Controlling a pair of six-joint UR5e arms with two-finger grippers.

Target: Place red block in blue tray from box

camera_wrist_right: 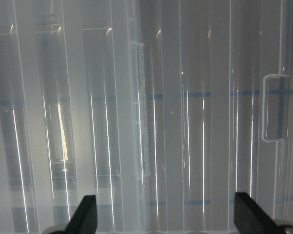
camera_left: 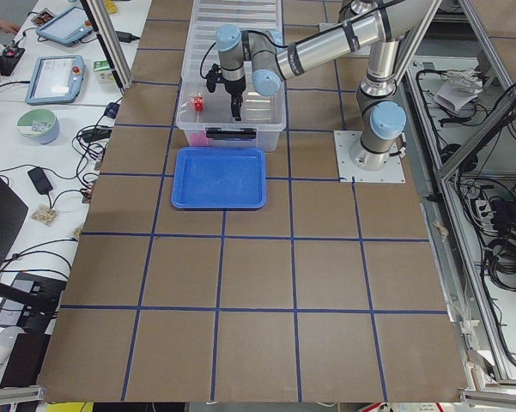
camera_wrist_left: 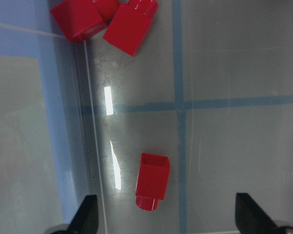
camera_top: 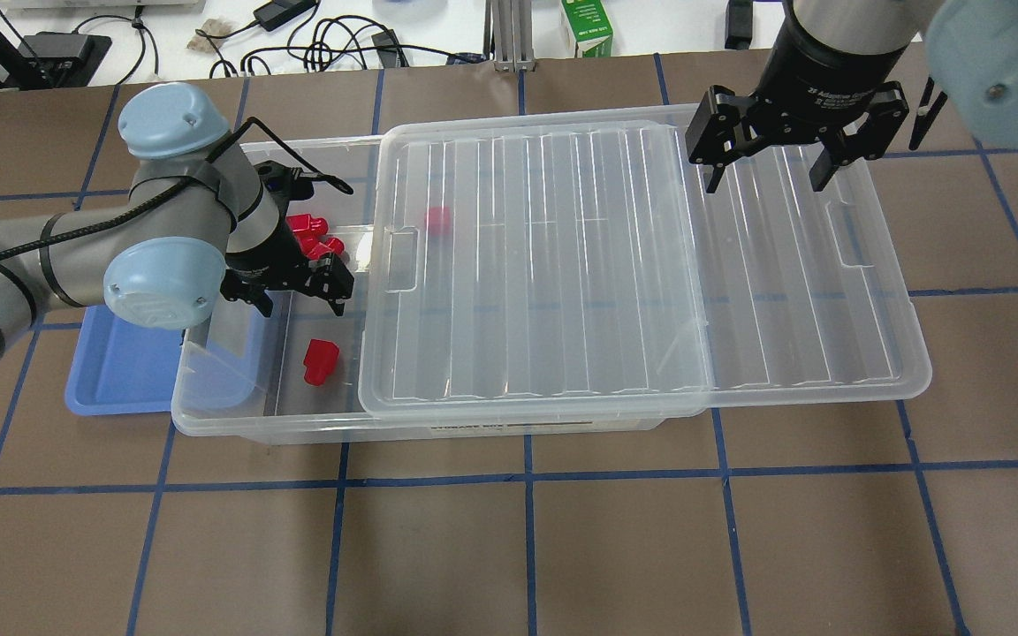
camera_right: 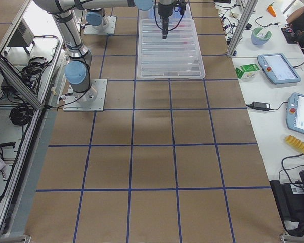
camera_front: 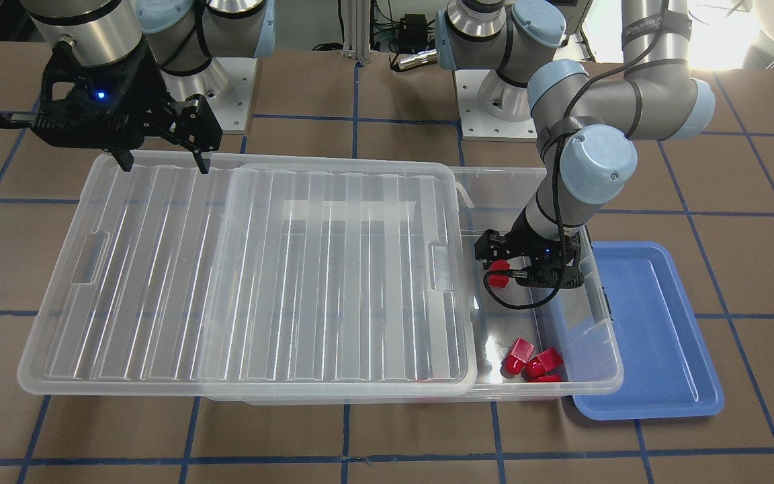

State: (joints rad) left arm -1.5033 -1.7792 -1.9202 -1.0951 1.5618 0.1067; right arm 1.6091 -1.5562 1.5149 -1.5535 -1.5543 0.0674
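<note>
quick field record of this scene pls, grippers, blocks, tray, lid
left gripper: open, inside the box at its uncovered end
right gripper: open, above the lid
red block: alone on the box floor, ungripped
other red blocks: clustered in a box corner
lid: slid partway off
blue tray: empty, beside the box

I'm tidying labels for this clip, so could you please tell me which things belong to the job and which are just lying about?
Job: red block, blue tray, box, lid, left gripper.
Lying about: green carton, cables, pendant.
</note>
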